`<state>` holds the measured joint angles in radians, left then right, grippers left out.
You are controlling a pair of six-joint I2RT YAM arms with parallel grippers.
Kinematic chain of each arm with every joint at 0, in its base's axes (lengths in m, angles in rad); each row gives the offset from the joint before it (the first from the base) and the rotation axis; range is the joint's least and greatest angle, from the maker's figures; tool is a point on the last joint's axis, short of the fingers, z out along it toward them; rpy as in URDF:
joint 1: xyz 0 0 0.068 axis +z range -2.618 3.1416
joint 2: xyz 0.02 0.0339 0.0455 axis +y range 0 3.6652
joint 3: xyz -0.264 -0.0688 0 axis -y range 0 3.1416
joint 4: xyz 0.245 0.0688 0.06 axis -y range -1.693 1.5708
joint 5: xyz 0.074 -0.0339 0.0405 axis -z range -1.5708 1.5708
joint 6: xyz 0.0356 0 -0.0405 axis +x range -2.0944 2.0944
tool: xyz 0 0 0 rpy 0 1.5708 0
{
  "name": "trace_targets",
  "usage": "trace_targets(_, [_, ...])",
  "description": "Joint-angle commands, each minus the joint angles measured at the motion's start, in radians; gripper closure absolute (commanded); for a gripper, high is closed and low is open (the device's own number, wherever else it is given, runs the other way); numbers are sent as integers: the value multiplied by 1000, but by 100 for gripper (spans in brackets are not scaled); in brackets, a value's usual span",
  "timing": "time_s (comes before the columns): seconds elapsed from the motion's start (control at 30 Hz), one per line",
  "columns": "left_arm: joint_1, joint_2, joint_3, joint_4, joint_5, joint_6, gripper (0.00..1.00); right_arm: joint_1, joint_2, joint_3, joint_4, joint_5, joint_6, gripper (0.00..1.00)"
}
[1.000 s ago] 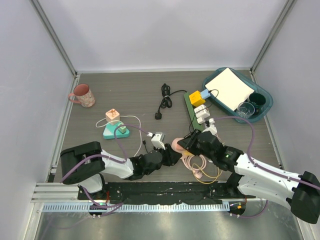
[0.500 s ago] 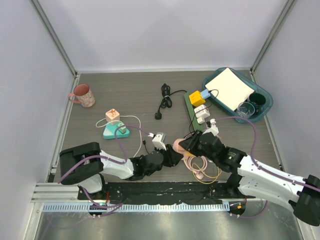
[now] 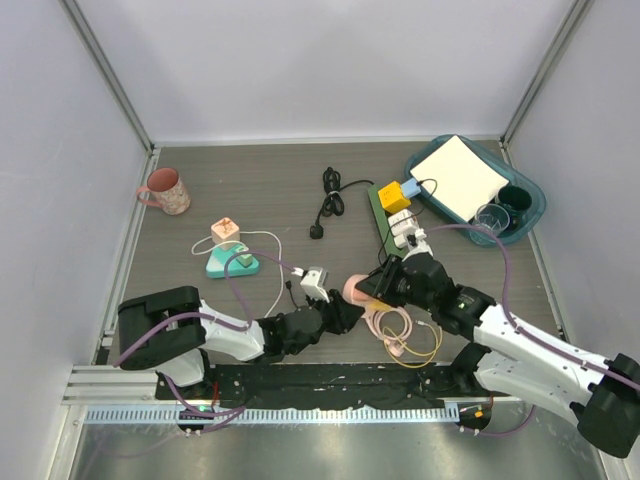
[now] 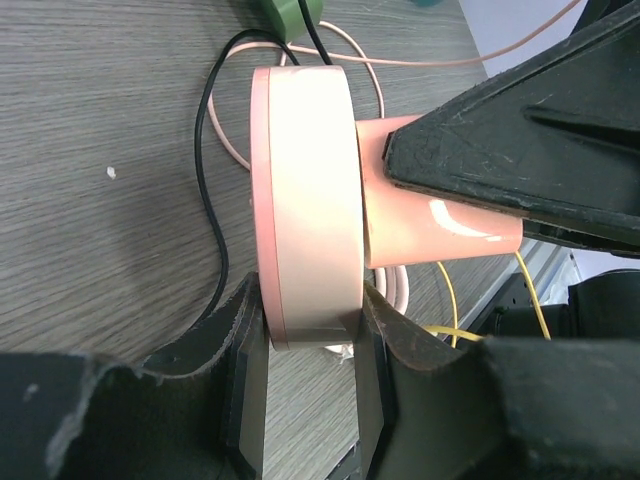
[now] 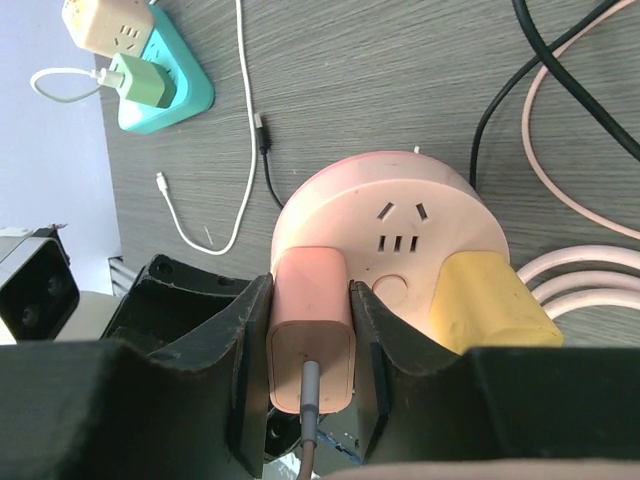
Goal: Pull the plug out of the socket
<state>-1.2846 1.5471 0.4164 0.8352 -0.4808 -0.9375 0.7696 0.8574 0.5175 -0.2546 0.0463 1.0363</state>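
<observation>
A round pink socket (image 5: 400, 235) is held on edge just above the table near the front middle, and shows as a disc edge in the left wrist view (image 4: 305, 200). A pink plug (image 5: 310, 335) with a grey cable sits in its face, beside a yellow plug (image 5: 490, 300). My left gripper (image 4: 305, 335) is shut on the socket's rim. My right gripper (image 5: 310, 345) is shut on the pink plug, one finger on each side. In the top view both grippers meet at the socket (image 3: 356, 288).
A pink and yellow cable coil (image 3: 405, 335) lies under the right arm. A teal socket base with a green plug (image 3: 232, 262), a white cable, a pink mug (image 3: 165, 190), a black cord (image 3: 328, 200), a green power strip (image 3: 378, 212) and a teal tray (image 3: 475, 185) lie further back.
The right arm has risen a little with the plug in its grip. The left arm and socket have barely moved.
</observation>
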Motion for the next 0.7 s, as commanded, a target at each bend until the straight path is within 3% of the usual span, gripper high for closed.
trace_targets(0.0, [13, -2, -36, -111, -118, 8, 100, -29, -67, -71, 187, -67, -32, 99])
trace_targets(0.07, [13, -1, -18, -134, -107, -7, 100, -12, -66, -105, 329, -109, -32, 99])
trace_targets(0.1, [13, -1, 4, -183, -105, -18, 100, -6, -57, -94, 318, -83, -39, 99])
trace_targets(0.33, [13, -19, 58, -311, -105, -47, 100, 60, -35, 9, 56, 147, -96, 99])
trace_targets(0.53, [14, -18, -1, -251, -139, -35, 100, 33, -32, 113, -58, 122, -110, 99])
trace_targets(0.67, [14, -13, -27, -208, -134, -23, 100, -3, -27, 102, -52, 57, -37, 99])
